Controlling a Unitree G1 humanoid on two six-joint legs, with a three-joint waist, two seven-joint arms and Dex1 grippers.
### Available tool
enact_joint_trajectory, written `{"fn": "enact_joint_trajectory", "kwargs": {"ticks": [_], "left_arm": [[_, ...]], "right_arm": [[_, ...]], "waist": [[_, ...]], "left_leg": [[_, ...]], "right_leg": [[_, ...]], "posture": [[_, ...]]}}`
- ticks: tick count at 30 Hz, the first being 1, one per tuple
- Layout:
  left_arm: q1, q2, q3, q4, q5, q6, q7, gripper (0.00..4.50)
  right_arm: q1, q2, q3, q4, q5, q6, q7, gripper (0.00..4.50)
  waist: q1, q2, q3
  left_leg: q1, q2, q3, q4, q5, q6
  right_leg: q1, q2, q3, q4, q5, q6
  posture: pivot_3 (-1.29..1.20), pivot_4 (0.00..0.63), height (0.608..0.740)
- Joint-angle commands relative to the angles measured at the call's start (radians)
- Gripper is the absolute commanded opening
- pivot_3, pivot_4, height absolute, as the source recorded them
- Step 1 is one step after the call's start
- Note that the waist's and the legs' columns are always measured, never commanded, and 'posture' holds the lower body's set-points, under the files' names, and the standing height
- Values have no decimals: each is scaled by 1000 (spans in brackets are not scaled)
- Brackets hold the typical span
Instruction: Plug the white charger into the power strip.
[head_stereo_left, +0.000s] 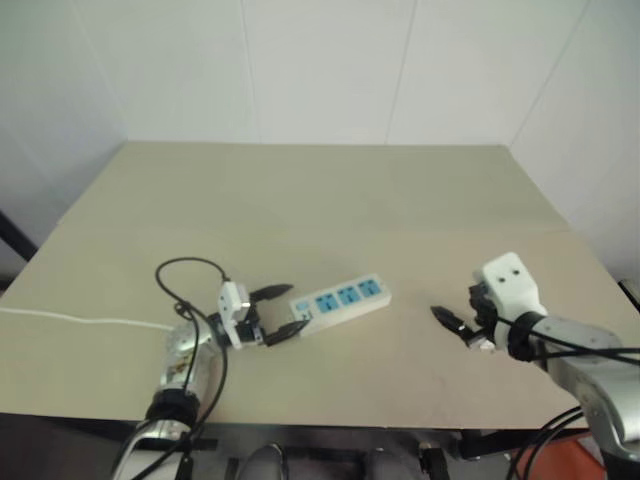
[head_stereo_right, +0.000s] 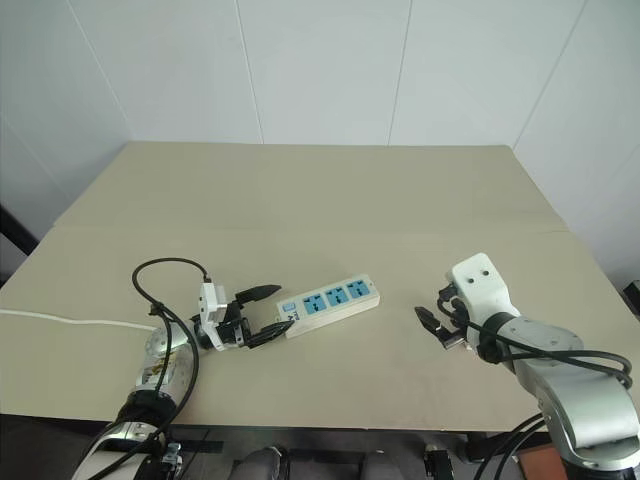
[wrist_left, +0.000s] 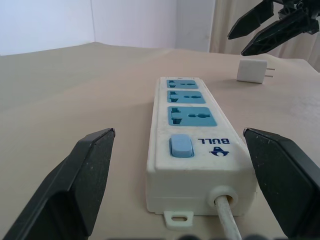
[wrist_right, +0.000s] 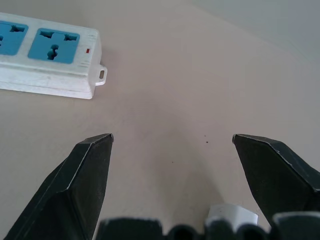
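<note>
There is one power strip (head_stereo_left: 340, 299) on the tan counter (head_stereo_left: 330, 200). It is long, flat and white, and it lies at a slant near the front middle of the counter. It has three blue sockets in a row. At one end it has one blue switch (wrist_left: 181, 146), and a thin white cord (wrist_left: 226, 216) comes out of that same end. Another stretch of white cord (head_stereo_left: 80, 321) runs across the counter toward its left edge.

There is one white charger (wrist_left: 252, 71). It is small and boxy, with two short metal prongs sticking out of one side. In the left wrist view it sits on the counter past the far end of the power strip, not touching it, right under the right end effector's black fingers (wrist_left: 270, 30).

There are two end effectors, each with two black fingers.

The left end effector (head_stereo_left: 283, 311) is spread wide. It is low over the counter at the switch end of the power strip. One finger is on each side of that end, with gaps between the fingers and the strip. It holds nothing.

The right end effector (head_stereo_left: 450, 325) is also spread wide. It is on the right side of the counter, well apart from the power strip. In the right wrist view a bit of the white charger (wrist_right: 232, 216) peeks out low between its fingers. It holds nothing.
</note>
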Motion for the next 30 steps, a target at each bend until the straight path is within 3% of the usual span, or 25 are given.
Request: {"fn": "enact_joint_trajectory", "kwargs": {"ticks": [1, 22, 27, 30], "left_arm": [[-8, 11, -18, 9, 8, -5, -37, 4479], [-18, 2, -51, 76, 86, -13, 17, 4479], [-15, -3, -51, 60, 67, -13, -13, 3277], [-13, 0, -56, 36, 66, -5, -23, 3186]], "right_arm": [[-4, -8, -31, -31, -14, 4, -13, 4500], [-13, -3, -29, -28, -12, 9, -27, 4500], [-17, -3, -27, -27, -11, 12, -29, 4500], [-31, -11, -34, -24, -7, 25, -27, 4500]], "waist": [[-1, 0, 0], [0, 9, -9], [0, 10, -9], [0, 10, -9]], "left_leg": [[0, 0, 0, 0, 0, 0], [1, 0, 0, 0, 0, 0], [1, 0, 0, 0, 0, 0], [0, 0, 0, 0, 0, 0]], "right_leg": [[0, 0, 0, 0, 0, 0], [1, 0, 0, 0, 0, 0], [1, 0, 0, 0, 0, 1], [0, 0, 0, 0, 0, 1]], "posture": [[0, 150, 740], [0, 150, 740], [0, 150, 740], [0, 150, 740]]}}
